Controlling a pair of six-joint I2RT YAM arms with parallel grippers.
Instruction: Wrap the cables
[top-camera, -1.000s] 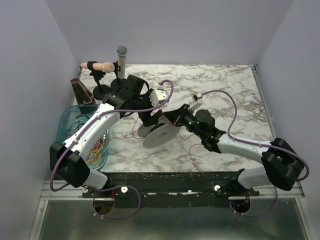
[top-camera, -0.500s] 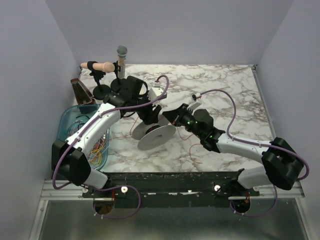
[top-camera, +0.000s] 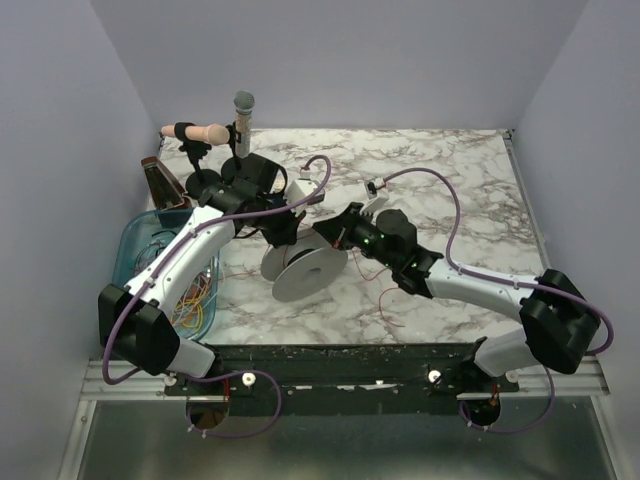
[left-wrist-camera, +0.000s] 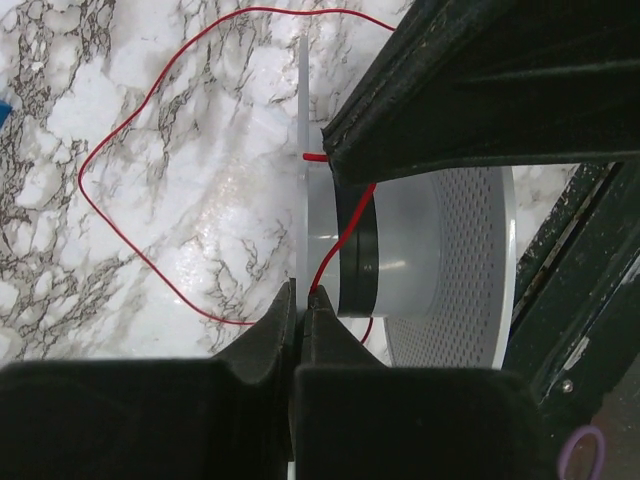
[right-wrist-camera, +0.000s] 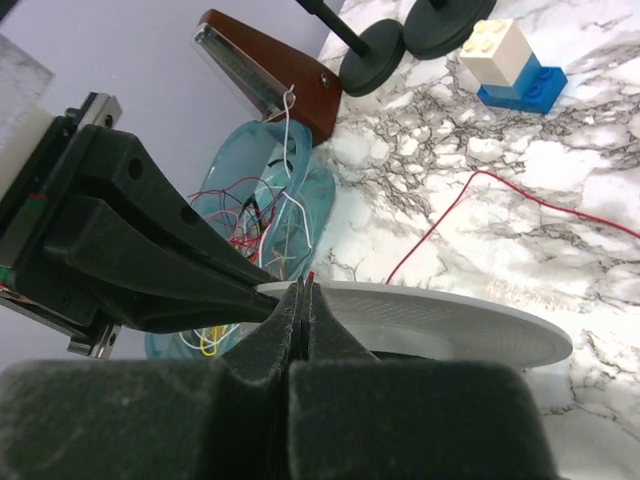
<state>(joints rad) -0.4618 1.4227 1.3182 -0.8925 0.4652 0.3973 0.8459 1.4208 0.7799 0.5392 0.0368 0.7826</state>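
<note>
My left tool (left-wrist-camera: 299, 305) is closed on the thin rim of the pale grey spool (left-wrist-camera: 400, 250), with the flange pinched between its 2 fingers. My right tool (right-wrist-camera: 303, 288) is closed too, nipping the end of a red cable (left-wrist-camera: 82, 178). A short red stub pokes out past its tips, right against the spool's flange. From there the cable crosses the hub, passes just beside the left tool's fingers and loops out wide over the marble tabletop (left-wrist-camera: 60, 80). The spool sits tilted between both tools. More cables (right-wrist-camera: 245, 215), red, yellow and white, lie tangled in the blue basin (right-wrist-camera: 318, 195) to the left, apart from both tools.
</note>
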